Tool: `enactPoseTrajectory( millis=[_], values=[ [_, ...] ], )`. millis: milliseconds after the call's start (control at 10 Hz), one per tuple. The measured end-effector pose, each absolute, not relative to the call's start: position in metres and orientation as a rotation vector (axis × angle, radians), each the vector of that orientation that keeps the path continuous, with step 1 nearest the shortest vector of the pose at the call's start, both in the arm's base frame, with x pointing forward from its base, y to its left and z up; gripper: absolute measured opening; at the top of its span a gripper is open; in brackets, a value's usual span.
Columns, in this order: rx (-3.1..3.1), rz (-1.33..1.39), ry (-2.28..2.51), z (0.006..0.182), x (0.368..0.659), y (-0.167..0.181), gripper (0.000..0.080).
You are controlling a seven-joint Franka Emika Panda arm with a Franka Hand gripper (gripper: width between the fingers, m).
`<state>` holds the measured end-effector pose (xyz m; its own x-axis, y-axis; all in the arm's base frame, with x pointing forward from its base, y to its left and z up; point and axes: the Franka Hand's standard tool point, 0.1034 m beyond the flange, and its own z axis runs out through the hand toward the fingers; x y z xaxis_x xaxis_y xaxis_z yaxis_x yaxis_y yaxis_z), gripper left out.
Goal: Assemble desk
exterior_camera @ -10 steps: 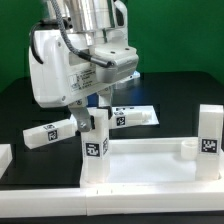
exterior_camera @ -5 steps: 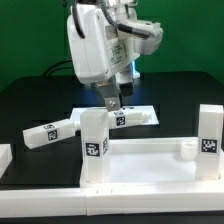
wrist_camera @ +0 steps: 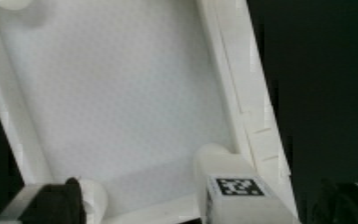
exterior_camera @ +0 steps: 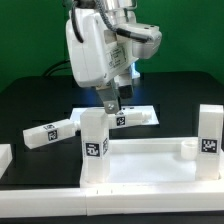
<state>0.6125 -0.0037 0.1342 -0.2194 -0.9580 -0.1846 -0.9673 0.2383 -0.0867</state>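
White plastic surrounds me. The desk top (exterior_camera: 150, 168) lies flat on the black tabletop (exterior_camera: 30, 100), rim upward. One tagged leg (exterior_camera: 93, 140) stands at its corner on the exterior view's left, and a second upright leg (exterior_camera: 208, 135) stands at the corner on the exterior view's right. My fingers (exterior_camera: 113, 100) hang spread wide just above the tagged leg and grip nothing; in the wrist view their dark tips sit far apart, with that leg below and between them. I cannot tell whether this leg is seated fully in its socket. If it is only loosely seated, a sideways move at this height could clip its top and tip it or work it out of the corner. The same nudge could slide the whole desk top across the tabletop, since nothing visible pins it down, and then every socket would be off from where I expect it. One loose leg (exterior_camera: 135, 117) lies on its side just behind me, near enough that a low sweep towards it might roll it away or jam a fingertip against the upright one. The other loose leg (exterior_camera: 48, 133) lies well apart, toward the exterior view's left. I judge that lifting straight up before I travel is the safest start.
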Motion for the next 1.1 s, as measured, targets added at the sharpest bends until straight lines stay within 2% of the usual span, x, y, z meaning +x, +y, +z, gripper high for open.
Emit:
enactPoseTrajectory(
  millis=[300,400,700,1100],
  values=[
    [-2.056,0.122,2.146,0.122,0.585,0.023,0.0648],
    [-2.024,0.139,2.23,0.12,0.582,0.034,0.0648],
    [-2.047,0.128,2.208,0.117,0.58,0.034,0.0648],
    [-2.123,0.065,2.25,0.058,0.531,0.037,0.0648]
  ],
)
